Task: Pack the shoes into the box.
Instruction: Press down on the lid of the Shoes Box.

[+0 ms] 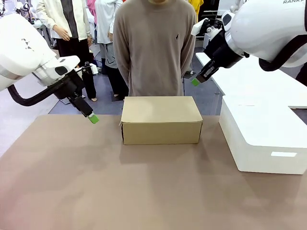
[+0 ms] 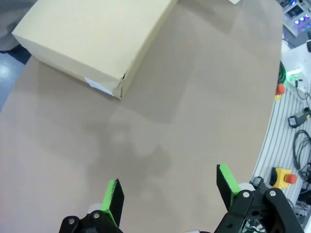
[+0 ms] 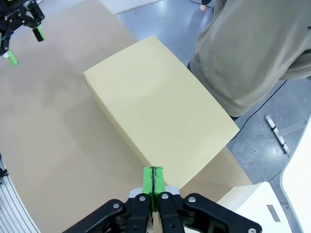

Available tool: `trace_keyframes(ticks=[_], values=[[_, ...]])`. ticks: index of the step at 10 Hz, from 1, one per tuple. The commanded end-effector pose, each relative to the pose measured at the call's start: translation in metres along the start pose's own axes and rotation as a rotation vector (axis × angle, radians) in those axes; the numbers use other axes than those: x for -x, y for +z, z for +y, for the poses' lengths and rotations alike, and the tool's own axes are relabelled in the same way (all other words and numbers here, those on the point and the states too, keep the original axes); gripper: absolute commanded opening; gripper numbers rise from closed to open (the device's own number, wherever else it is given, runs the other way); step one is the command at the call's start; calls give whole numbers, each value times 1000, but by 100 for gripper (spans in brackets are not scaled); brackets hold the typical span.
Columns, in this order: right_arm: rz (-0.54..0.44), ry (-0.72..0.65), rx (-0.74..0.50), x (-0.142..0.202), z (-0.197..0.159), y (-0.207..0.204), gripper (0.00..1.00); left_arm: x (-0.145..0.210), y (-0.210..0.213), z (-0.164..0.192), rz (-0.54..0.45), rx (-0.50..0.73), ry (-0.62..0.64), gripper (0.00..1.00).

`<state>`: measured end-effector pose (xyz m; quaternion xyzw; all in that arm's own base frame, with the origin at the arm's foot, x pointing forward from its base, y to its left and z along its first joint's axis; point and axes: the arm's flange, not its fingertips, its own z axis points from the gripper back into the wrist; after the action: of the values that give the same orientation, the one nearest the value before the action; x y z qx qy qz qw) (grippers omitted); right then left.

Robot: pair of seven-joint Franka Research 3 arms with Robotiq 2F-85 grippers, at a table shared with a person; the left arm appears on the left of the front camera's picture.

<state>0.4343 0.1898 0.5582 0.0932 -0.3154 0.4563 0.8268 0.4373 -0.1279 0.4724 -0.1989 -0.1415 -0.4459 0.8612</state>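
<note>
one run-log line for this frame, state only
box: closed, mid-table | left gripper: open, empty, above table left of box | right gripper: shut, empty, above box's right end | person: standing behind box

A brown table (image 1: pixel 96 191) stands on grey-blue floor (image 1: pixel 108 103), white block (image 1: pixel 261 143) alongside.

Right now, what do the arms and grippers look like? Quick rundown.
Both arms have glossy white shells with black joints. The left gripper and right gripper are black with green pads; black linkages and silver bolts show in the wrist views. Part of a dark printed label is visible on the right arm.
</note>
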Motion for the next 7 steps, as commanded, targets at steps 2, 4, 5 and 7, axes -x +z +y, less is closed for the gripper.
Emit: trace_keyframes(ticks=[2,4,5,7], values=[[0,0,0,0,0,0,0,0,2,0,2,2,5,100],[21,-71,9,-30,-8,-25,0,0,2,0,2,2,5,100],[48,-109,28,-42,-14,-44,0,0,2,0,2,2,5,100],[91,-167,86,-61,-26,-87,0,0,2,0,2,2,5,100]])
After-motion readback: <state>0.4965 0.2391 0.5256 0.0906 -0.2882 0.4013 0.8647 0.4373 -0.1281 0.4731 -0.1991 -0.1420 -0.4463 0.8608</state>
